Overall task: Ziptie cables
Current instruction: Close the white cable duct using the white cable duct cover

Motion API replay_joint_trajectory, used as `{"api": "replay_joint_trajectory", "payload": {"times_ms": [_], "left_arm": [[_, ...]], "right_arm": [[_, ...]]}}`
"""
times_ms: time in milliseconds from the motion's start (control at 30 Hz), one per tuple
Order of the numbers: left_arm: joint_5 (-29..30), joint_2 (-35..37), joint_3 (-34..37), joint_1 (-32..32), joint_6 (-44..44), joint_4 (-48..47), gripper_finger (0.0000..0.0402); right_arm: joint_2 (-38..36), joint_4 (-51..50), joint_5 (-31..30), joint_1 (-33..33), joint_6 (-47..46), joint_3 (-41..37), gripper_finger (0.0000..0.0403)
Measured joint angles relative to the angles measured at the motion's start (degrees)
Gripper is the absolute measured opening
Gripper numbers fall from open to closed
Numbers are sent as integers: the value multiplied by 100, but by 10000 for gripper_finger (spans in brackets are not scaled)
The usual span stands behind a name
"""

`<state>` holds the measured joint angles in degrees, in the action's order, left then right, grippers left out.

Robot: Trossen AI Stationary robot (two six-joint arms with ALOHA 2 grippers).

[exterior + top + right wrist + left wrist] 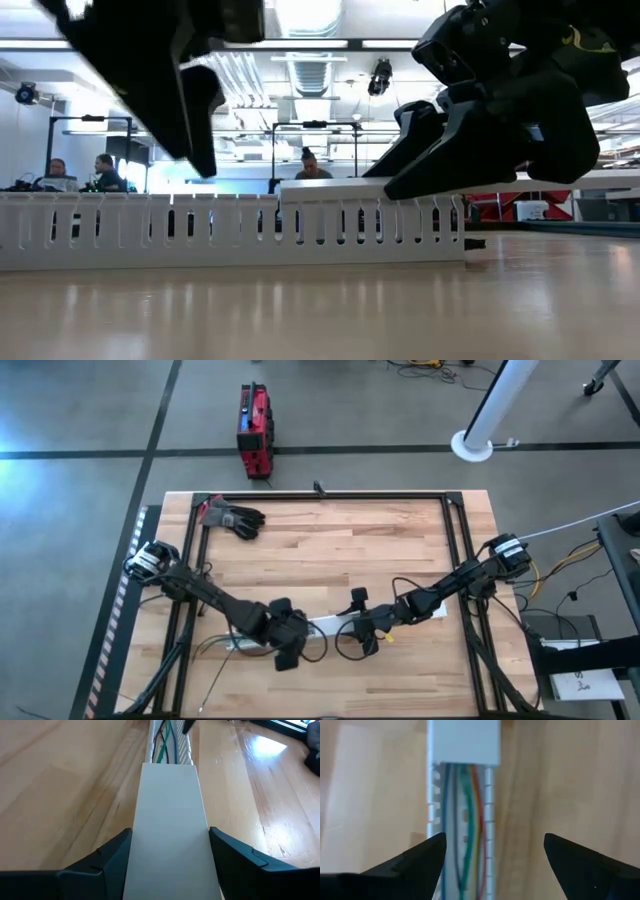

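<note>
Cables [465, 840] lie lengthwise inside the white slotted channel [230, 230], near the front-middle of the wood worktop [330, 550]; blue, green, yellow and reddish strands show in the left wrist view, running under the flat white lid [170, 835] that covers the channel's far part. A few loose wire ends trail out on the worktop toward the left front corner. Left pincer [492, 857] hangs over the uncovered stretch of channel, fingers spread wide w/ the channel between them, not touching it as far as can be seen. Right pincer [170, 850] sits astride the lid, fingers spread to either side of it; whether they touch the lid's edges can't be told. In the high view both arms reach in toward the centre front, left pincer [287, 632] and right pincer [375, 625] near each other along the channel. A dark glove [235, 518] lies at the worktop's back-left corner, well apart. People sit in the room behind, seen in the low view.
</note>
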<state>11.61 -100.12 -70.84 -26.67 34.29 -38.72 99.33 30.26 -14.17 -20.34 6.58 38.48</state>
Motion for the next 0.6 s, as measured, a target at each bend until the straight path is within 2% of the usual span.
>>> {"api": "replay_joint_trajectory", "payload": {"times_ms": [233,600], "left_arm": [[586,-4,484,-24,17,553,312],[804,-9,1215,-7,-101,1479,312]], "right_arm": [[0,14,4,2,3,55,219],[5,2,0,26,-15,79,219]]}}
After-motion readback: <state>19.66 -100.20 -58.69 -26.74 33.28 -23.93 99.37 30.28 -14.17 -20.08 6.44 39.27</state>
